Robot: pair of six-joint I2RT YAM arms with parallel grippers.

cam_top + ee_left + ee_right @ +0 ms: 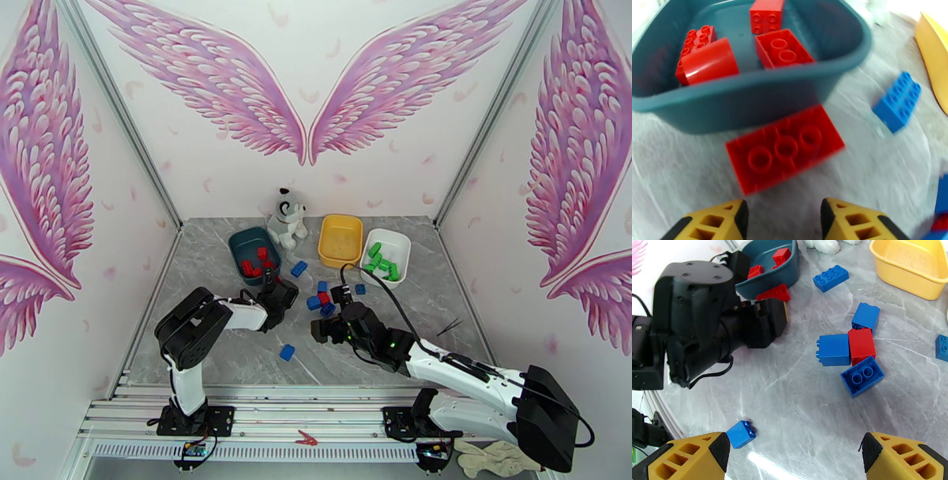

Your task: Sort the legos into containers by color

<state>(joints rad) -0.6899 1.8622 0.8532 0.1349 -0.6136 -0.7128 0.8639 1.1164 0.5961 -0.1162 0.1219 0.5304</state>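
Observation:
A red lego (786,148) lies studs-down on the table, leaning against the outer wall of the teal container (750,98). That container holds several red legos (784,49). My left gripper (784,221) sits just short of the loose red one, fingers apart, nothing between them. My right gripper (794,455) hovers wide open over the table, with a small blue lego (741,433) by its left finger. Ahead of it lie a red lego (861,345) and blue legos (834,349) in a cluster. Green legos (379,260) fill the white container (399,245). The yellow container (325,237) stands between the other two.
A white-and-grey plush dog (287,217) sits between the teal and yellow tubs. A loose blue lego (897,100) lies between the teal and yellow tubs. The left arm's black body (703,319) is close to the right gripper's left side. One more blue lego (287,352) lies near the front.

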